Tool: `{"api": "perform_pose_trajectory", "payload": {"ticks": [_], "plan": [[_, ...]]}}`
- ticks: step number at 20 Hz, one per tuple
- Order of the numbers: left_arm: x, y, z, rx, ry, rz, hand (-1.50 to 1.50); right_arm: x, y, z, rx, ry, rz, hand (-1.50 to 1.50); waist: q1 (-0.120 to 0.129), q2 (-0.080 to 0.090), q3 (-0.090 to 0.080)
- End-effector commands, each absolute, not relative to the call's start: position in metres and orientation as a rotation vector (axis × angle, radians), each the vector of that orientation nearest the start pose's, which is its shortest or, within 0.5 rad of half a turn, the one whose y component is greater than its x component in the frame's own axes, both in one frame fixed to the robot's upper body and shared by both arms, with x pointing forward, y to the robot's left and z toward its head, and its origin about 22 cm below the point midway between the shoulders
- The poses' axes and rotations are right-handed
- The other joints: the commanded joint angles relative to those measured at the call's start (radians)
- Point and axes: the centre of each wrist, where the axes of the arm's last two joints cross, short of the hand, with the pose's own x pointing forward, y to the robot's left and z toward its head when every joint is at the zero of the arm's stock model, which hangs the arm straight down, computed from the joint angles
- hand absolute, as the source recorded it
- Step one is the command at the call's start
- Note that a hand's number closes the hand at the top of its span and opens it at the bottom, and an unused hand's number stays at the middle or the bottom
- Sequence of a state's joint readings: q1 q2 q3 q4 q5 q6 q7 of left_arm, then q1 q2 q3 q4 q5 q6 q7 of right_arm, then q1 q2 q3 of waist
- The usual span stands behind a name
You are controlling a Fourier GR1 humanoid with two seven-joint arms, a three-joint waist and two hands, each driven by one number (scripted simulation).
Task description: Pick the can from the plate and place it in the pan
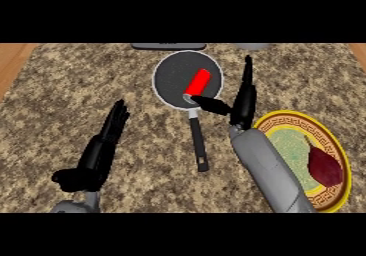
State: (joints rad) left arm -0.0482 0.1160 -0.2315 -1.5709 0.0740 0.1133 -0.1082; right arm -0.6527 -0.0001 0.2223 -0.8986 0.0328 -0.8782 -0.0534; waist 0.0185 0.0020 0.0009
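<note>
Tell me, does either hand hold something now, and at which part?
Nothing is held. The red can lies in the pan; the right hand beside it has straight fingers, thumb near the can's lower end. The left hand is open too.

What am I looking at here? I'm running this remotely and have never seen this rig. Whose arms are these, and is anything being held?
One picture, taken from the robot's head, looking steeply down at a stone counter. The two grey forearms coming in from the bottom are the robot's own. Its left hand hovers open above the counter, holding nothing. Its right hand is stretched out beside the pan, fingers straight, thumb pointing toward the can. The red can lies inside the pan, near where the handle joins. At right sits a yellow-rimmed plate with a dark red item on it. Neither hand holds anything.
</note>
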Motion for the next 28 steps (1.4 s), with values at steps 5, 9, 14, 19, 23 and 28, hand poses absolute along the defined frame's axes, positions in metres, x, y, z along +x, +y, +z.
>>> {"api": "perform_pose_trajectory", "payload": {"ticks": [5, 9, 14, 19, 23, 28], "plan": [[0.247, 0.192, -0.007, -0.059, -1.696, -0.136, 0.00, 0.339, -0.084, 0.005, -0.547, -1.679, -0.053, -1.50, -0.012, -0.002, -0.001], [0.234, 0.217, 0.004, -0.044, -1.689, -0.131, 0.00, 0.302, -0.084, 0.000, -0.512, -1.663, -0.023, -1.50, -0.021, -0.005, -0.001], [0.249, 0.203, -0.003, -0.061, -1.683, -0.148, 0.00, 0.314, -0.081, 0.007, -0.547, -1.661, -0.021, -1.50, -0.016, -0.003, -0.001], [0.247, 0.211, 0.019, -0.058, -1.690, -0.136, 0.00, 0.304, -0.085, -0.005, -0.596, -1.634, -0.006, -1.50, -0.016, -0.003, -0.001], [0.249, 0.212, -0.001, -0.064, -1.686, -0.134, 0.00, 0.313, -0.093, -0.007, -0.592, -1.610, 0.017, -1.50, -0.014, -0.002, -0.001], [0.252, 0.193, 0.019, -0.067, -1.695, -0.133, 0.00, 0.308, -0.091, -0.015, -0.704, -1.635, 0.057, -1.50, -0.016, -0.002, -0.001]]}}
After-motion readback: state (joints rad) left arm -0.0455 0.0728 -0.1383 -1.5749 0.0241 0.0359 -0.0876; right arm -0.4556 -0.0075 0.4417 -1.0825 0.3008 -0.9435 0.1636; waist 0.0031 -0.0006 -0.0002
